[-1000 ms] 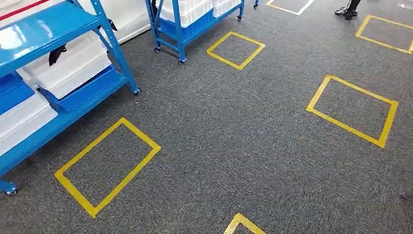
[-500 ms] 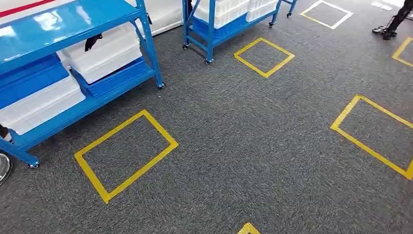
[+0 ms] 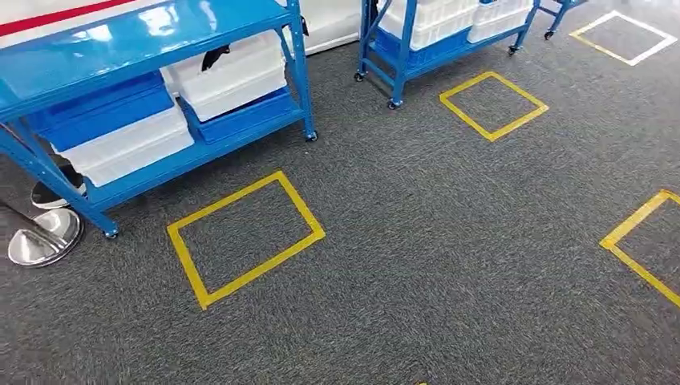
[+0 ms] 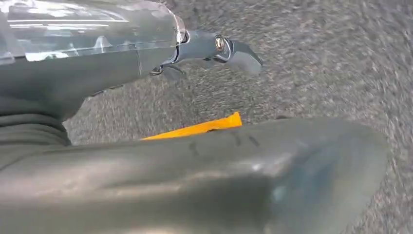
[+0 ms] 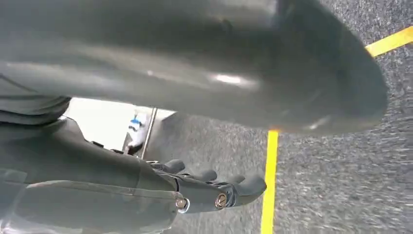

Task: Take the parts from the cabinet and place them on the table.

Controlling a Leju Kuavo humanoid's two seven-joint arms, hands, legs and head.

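Note:
A blue wheeled rack (image 3: pixel 160 40), the cabinet, stands at the upper left of the head view. Its lower shelf carries white bins (image 3: pixel 232 76) and blue bins (image 3: pixel 104 108). A dark part (image 3: pixel 215 56) pokes out of the rear white bin. A second blue rack (image 3: pixel 417 48) with white bins stands further back. My left hand (image 4: pixel 122 58) hangs over the grey carpet, fingers (image 4: pixel 214 48) stretched out and holding nothing. My right hand (image 5: pixel 146 195) also hangs over the carpet with straight fingers (image 5: pixel 214 190) and nothing in it.
Yellow taped squares (image 3: pixel 244 237) (image 3: pixel 493 104) (image 3: pixel 641 249) mark the grey carpet, and a white one (image 3: pixel 621 36) lies far back. A chrome post base (image 3: pixel 44 237) and a second round base sit by the rack's left leg.
The whole head picture has slid to the right, so the camera has turned left. The near rack now lies closer to the middle, and the post bases have come in.

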